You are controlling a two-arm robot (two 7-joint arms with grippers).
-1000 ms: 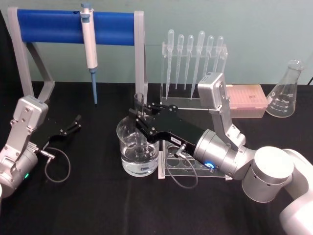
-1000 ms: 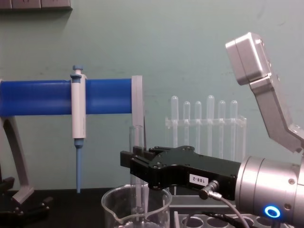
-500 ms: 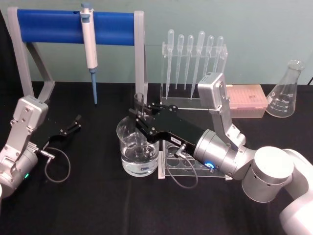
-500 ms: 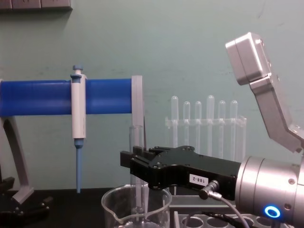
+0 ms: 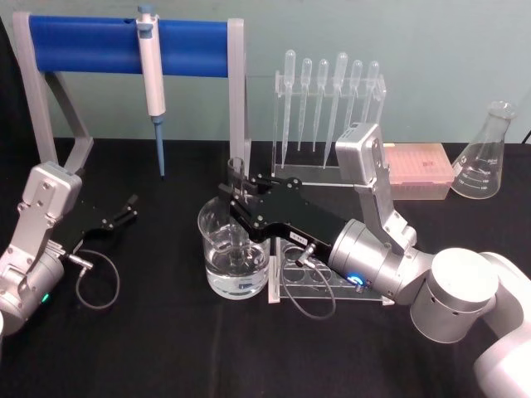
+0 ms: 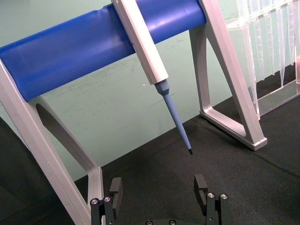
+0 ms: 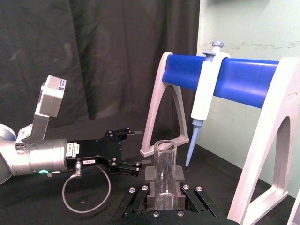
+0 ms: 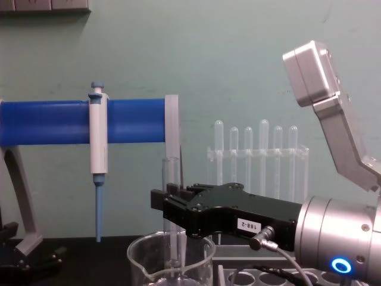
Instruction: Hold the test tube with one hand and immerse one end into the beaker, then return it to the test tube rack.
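The left gripper (image 5: 127, 209) sits low over the black table (image 5: 166, 348), far left. Its two fingers are apart and hold nothing. In the middle stands the beaker (image 5: 217, 274). The test tube (image 5: 236, 170) stands straight up, its bottom end inside the beaker. The right gripper (image 5: 235, 197) squeezes the tube above the rim. The test tube rack (image 5: 286, 282) sits just right of the beaker.

Black cloth-covered table (image 5: 166, 348) spread before me. Beaker (image 5: 235, 278) standing near middle, clear liquid in it. Clear test tube rack (image 5: 319, 286) just beside it, on my right. Along far edge: blue-barred stand (image 5: 83, 46) on my left, pipette rack (image 5: 309, 172) at centre, pink tip box (image 5: 419, 172) next to it, conical flask (image 5: 484, 166) far right, upright.
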